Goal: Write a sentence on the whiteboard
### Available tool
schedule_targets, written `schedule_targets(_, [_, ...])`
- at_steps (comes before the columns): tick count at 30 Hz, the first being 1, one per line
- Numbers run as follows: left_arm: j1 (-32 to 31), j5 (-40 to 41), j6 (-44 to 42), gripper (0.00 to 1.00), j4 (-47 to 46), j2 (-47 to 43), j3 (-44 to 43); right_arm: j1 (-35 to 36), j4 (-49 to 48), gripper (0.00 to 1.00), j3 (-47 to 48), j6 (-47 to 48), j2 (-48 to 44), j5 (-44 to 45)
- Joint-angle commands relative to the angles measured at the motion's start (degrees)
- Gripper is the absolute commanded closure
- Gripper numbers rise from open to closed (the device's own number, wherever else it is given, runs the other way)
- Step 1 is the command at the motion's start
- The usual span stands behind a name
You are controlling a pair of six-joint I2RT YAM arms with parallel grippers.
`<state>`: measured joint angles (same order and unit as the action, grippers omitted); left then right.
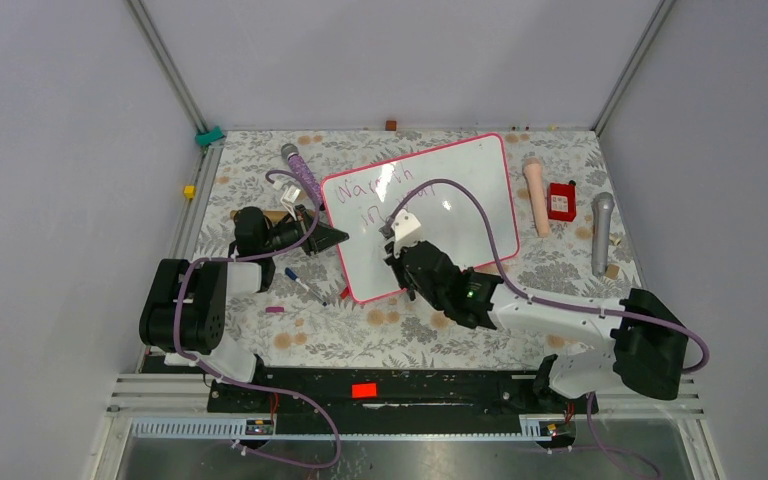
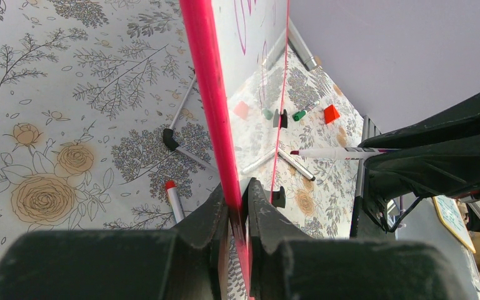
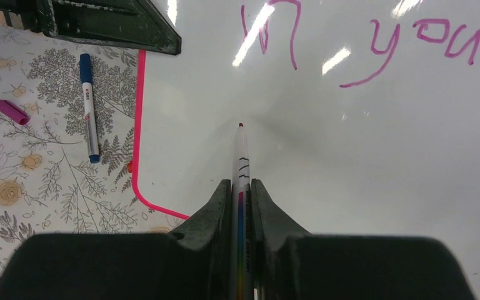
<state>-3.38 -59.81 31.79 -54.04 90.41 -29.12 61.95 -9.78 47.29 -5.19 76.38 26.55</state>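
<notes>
Right gripper (image 3: pixel 240 189) clamps a marker (image 3: pixel 242 156); left gripper (image 2: pixel 237 199) pinches whiteboard (image 2: pixel 203 81) edge; sentence (image 3: pixel 381 50) cut off.

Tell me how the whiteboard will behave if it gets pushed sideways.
The whiteboard looks thin and rigid, so it should slide as one piece rather than bend. Its glossy face is probably slippery; the pink frame, where the left claw is clamped, seems the surer hold. Broad but propped up on thin legs, it could tip.

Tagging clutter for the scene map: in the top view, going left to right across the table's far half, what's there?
purple microphone → whiteboard → beige cylinder → red box → grey microphone
</notes>
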Motion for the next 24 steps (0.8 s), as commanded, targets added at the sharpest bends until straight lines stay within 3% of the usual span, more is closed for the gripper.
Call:
schedule_targets(1, [0.0,4.4,-7.8,1.00,1.0,0.7,0.6,1.0,-3.3,1.00,4.9,2.3,2.2,2.3])
schedule_targets(18, [0.1,4.3,-7.6,1.00,0.4,0.6,0.7,1.3,-0.4,1.00,10.0,3.9,8.7,7.1])
schedule_targets(24, [0.2,4.3,-7.4,1.00,0.1,0.6,0.8,1.2,1.7,1.00,12.0,2.9,11.1,4.4])
